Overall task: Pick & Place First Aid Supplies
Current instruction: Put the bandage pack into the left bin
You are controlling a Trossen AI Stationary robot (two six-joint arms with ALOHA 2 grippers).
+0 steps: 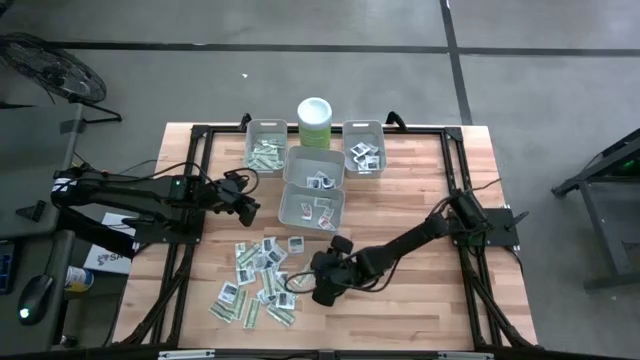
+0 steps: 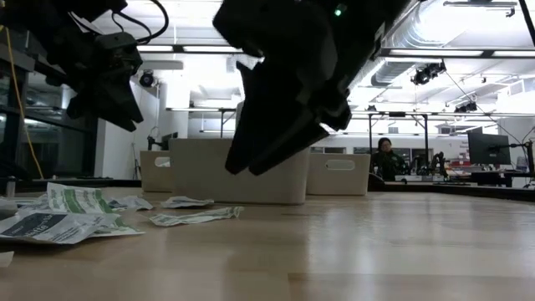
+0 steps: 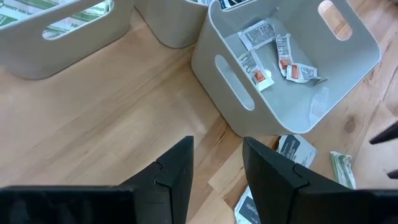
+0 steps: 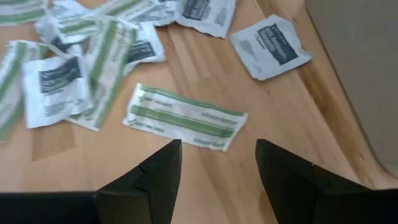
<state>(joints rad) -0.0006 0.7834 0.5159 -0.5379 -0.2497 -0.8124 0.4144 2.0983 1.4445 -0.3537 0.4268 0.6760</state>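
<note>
- The right pincer (image 1: 325,283) hangs over the right edge of the packet heap, its two dark fingers (image 4: 155,180) spread apart and empty; a narrow green-striped strip packet (image 4: 185,117) lies flat on the wood just ahead of them, untouched.
- The left pincer (image 1: 246,205) hovers beside the near grey bin (image 1: 311,207), fingers parted with nothing between them, above bare wood.
- The right arm reaches in low from the bench's right side, stretched diagonally toward the heap; the left arm extends level from the left edge.
- The first aid supplies (image 1: 258,280) lie scattered on the front-left of the wooden bench (image 1: 420,300): flat crinkled paper packets, some long pale strips, some white squares (image 4: 270,55) with dark print.
- More packets (image 3: 273,53) rest inside the smooth, round-cornered plastic bin; their print looks red-marked, though it is hard to read.
- A pale green canister (image 1: 315,122) stands among the far bins.
</note>
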